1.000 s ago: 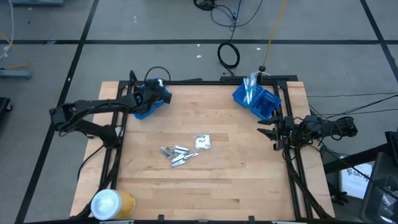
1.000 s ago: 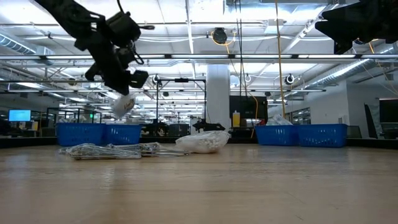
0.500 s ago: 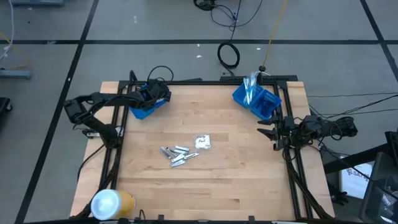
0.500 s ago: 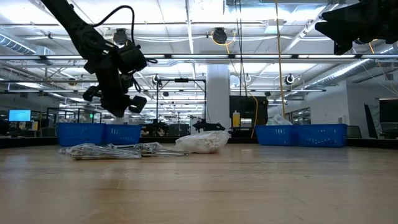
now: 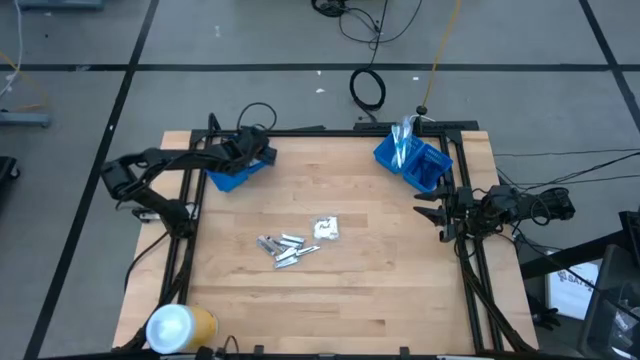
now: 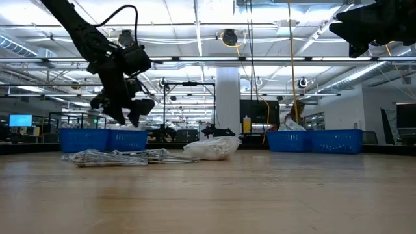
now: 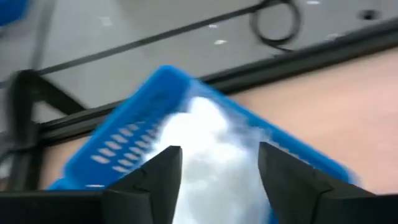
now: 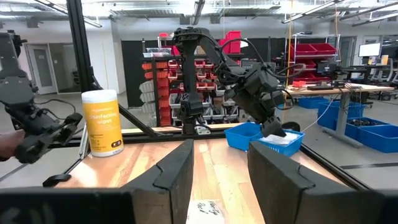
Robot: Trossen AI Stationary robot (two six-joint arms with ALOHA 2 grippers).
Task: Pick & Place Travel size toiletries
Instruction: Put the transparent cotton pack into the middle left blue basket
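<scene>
Blur smears white packets beyond the spread left pincer.

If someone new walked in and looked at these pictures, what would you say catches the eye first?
Most striking is the left gripper, open above the blue bin at the table's far left corner, with a white packet lying inside. Next comes the loose cluster of silver tubes and white packets mid-table. The right gripper waits at the right edge near the second blue bin.
</scene>
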